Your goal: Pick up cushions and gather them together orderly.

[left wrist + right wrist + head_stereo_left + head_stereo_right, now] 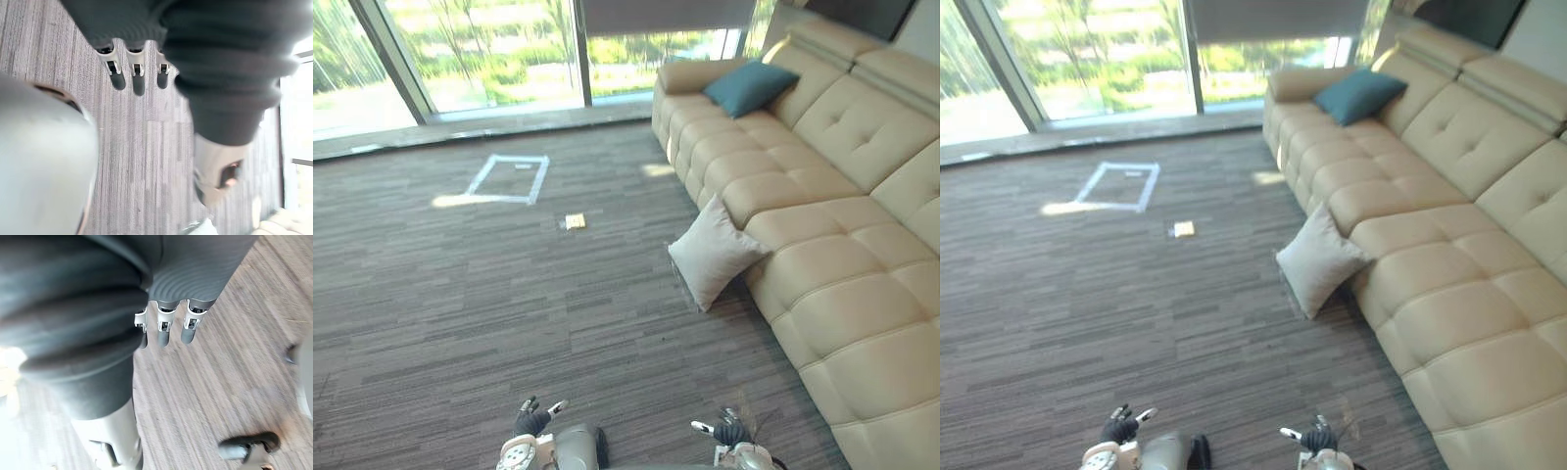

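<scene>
A pale grey cushion [713, 253] stands on the carpet, leaning against the front of the sofa. A teal cushion [749, 86] lies on the sofa seat at its far end, by the armrest. My left hand [530, 423] and right hand [732, 431] hang low at the near edge of the eye views, well short of both cushions. In the left wrist view the left hand's fingers [136, 68] are straight over bare carpet. The right hand's fingers [164, 325] are straight too, with nothing in them.
A long beige tufted sofa [822, 255] runs along the right side. Floor-to-ceiling windows [489, 49] close the far end. A white tape rectangle [509, 179] and a small yellow object [575, 221] lie on the striped grey carpet.
</scene>
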{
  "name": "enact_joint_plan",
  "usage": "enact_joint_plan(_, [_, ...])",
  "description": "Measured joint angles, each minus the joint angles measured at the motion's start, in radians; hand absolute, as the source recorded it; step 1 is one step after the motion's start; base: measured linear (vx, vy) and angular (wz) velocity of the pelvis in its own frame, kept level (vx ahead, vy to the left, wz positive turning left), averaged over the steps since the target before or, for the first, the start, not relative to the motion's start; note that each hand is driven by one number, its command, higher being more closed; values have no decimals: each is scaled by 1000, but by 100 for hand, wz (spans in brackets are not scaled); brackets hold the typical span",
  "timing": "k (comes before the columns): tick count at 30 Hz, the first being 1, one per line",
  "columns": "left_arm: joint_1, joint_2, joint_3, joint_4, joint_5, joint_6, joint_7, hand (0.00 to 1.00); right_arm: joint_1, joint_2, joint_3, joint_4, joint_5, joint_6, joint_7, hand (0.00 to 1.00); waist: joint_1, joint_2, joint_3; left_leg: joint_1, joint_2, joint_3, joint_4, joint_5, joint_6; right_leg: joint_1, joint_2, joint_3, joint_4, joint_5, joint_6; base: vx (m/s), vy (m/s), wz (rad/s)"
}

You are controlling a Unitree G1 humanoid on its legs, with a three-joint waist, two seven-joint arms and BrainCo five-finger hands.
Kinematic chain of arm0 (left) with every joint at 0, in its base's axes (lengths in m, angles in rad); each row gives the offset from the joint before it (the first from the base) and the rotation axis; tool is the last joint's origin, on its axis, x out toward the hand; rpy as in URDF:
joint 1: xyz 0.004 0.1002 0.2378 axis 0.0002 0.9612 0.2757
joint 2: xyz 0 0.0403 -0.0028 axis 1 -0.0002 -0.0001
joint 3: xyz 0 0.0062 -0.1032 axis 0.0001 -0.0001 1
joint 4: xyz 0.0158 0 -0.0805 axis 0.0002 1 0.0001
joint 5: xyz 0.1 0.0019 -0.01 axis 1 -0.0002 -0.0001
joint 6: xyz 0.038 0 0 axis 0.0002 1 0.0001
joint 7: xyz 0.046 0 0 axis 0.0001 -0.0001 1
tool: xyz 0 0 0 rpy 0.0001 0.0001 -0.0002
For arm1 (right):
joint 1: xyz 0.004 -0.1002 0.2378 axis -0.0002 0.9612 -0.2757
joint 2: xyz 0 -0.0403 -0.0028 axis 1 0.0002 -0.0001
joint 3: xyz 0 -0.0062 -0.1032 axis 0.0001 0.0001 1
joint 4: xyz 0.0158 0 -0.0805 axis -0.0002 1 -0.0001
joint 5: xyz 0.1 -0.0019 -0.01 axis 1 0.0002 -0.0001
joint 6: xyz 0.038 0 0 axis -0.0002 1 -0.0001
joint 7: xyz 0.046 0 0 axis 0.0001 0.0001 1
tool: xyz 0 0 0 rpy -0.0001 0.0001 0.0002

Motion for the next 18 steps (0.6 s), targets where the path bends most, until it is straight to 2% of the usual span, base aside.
enact_joint_plan(1, [1,0,-15,3,1,1,0,0,-3,-6,0,-8,-1,-1,3,0,-2,4,3,57,-14,1,-36,-48,13,-69,-3,15,181,48,69,501,197,-45])
enact_joint_plan(2, [-1,3,-20,10,1,3,-1,0,-4,-7,2,-19,-2,-2,4,0,-4,5,9,89,-26,1,-52,-75,17,-123,-6,25,308,100,107,485,152,-29])
enact_joint_plan(3, [-7,12,-29,20,1,10,0,0,-5,-10,2,-39,-3,-4,7,0,-14,1,32,165,-47,0,-68,-100,28,-205,-20,19,521,111,120,549,147,-13])
enact_joint_plan(4, [-5,9,-36,31,0,10,0,0,-6,-22,3,-41,-5,-5,7,0,-18,12,36,223,-49,-1,-85,-110,32,-250,-20,-12,607,93,93,444,89,-15])
enact_joint_plan(5, [-11,-5,-39,34,1,14,0,0,-2,-33,7,-46,-5,-5,9,0,-22,34,43,298,-46,-2,-133,-111,34,-308,-17,-60,652,64,63,349,64,-16])
enact_joint_plan(6, [-10,-11,-49,35,1,15,0,0,-1,-41,11,-52,-6,-6,10,0,-22,44,43,350,-38,-3,-177,-111,34,-339,-8,-98,643,38,32,407,60,-9])
enact_joint_plan(7, [-7,-16,-77,35,2,17,-3,0,-4,-49,14,-66,-6,-8,12,0,-25,69,45,413,-18,-1,-239,-111,33,-385,12,-160,570,-2,-7,395,44,6])
enact_joint_plan(8, [-6,-17,-80,35,7,18,-4,0,-2,-48,17,-76,-6,-11,14,0,-34,68,44,454,-7,-2,-271,-110,33,-429,14,-213,487,-15,-15,470,12,15])
enact_joint_plan(10, [-4,-11,-96,35,11,19,-5,0,-7,-49,17,-79,-6,-18,17,0,-45,62,41,498,1,-5,-306,-110,33,-485,18,-265,326,-3,-23,432,-75,21])
enact_joint_plan(11, [-4,-9,-107,36,20,19,-7,0,-11,-49,17,-79,-6,-21,18,0,-51,60,39,521,1,-10,-335,-110,32,-507,30,-291,144,57,-34,473,-134,32])
enact_joint_plan(12, [0,-1,-116,36,26,17,-9,0,-12,-43,18,-73,-6,-20,19,0,-52,46,31,540,-14,-39,-351,-109,30,-514,37,-290,1,159,-59,492,-158,33])
enact_joint_plan(13, [1,0,-112,38,30,19,-8,0,-8,-41,17,-72,-5,-20,18,0,-55,40,28,551,-18,-58,-350,-110,28,-512,39,-276,-3,236,-86,452,-152,29])
enact_joint_plan(14, [2,-27,-104,44,39,21,-10,0,-10,-55,24,-75,-7,-20,19,0,-56,68,21,570,8,-83,-327,-83,-21,-492,48,-291,37,207,-109,562,-193,19])
enact_joint_plan(15, [3,-39,-91,42,40,20,-11,0,-10,-64,38,-72,-8,-18,20,0,-51,79,16,559,23,-99,-276,-64,-54,-478,55,-294,46,175,-108,666,-237,13])
enact_joint_plan(17, [3,-61,-53,34,41,20,-22,0,-8,-73,40,-76,-8,-14,18,0,-56,108,5,450,73,-143,19,-7,-131,-415,83,-312,33,116,-118,622,-227,0])
enact_joint_plan(18, [1,-66,-31,28,41,20,-27,0,-6,-74,42,-76,-8,-10,18,0,-56,112,6,395,91,-164,149,61,-159,-383,96,-311,19,100,-122,577,-166,-16])
